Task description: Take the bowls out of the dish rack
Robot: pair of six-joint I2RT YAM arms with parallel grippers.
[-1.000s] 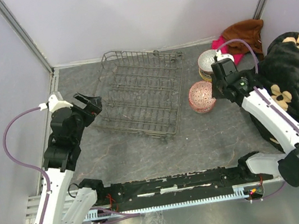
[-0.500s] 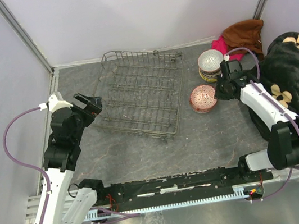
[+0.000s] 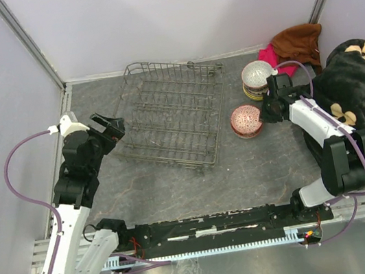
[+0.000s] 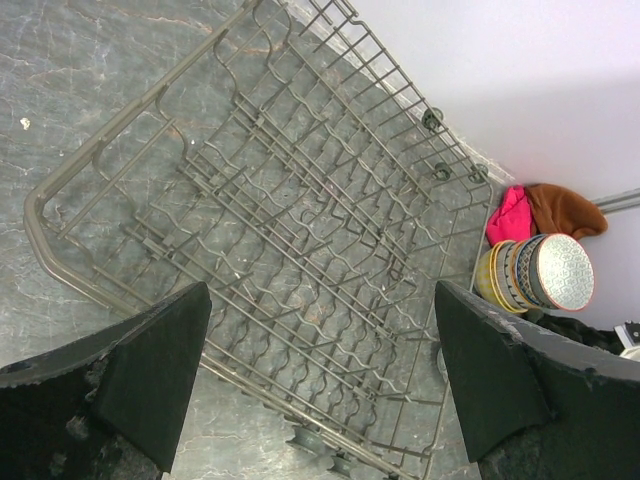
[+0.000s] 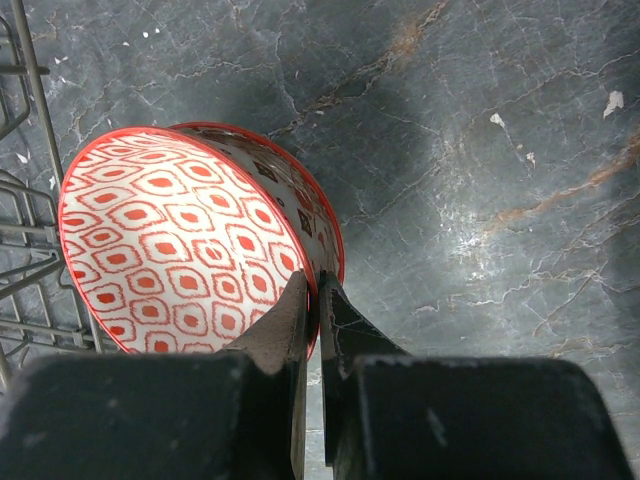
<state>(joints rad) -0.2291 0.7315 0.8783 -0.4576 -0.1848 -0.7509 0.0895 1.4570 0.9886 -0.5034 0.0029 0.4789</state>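
1. Near edge. A black base rail spans the front of the grey marbled table. A wide band of bare surface lies between this rail and the items beyond it.

2. Left side. The left gripper hovers just off the near-left corner of the grey wire dish rack. Its jaws are spread wide and hold nothing. The left wrist view shows only rack wires between the two fingers.

3. Centre. The rack sits skewed to the table edges, with its near-right corner closest to the rail. Its raised end wall is at the far side. Prong rows run across it from left to right. The views do not settle which side is the longer.

4. Right of the rack. The right gripper is closed almost fully, pinching the rim of a red-and-white patterned ceramic bowl. The bowl is just beside the rack's right edge, with a narrow gap between them. Its mouth faces up, tipped slightly toward the rack. Whether its foot rests on the table cannot be told.

5. Farther right. An upright stack of patterned ceramic bowls stands just behind the held bowl, mouths up.

6. Limits. A black fleece blanket with cream shapes borders the right side. A pink cloth and a brown cloth fill the far-right corner. White walls close the left, far and right sides.
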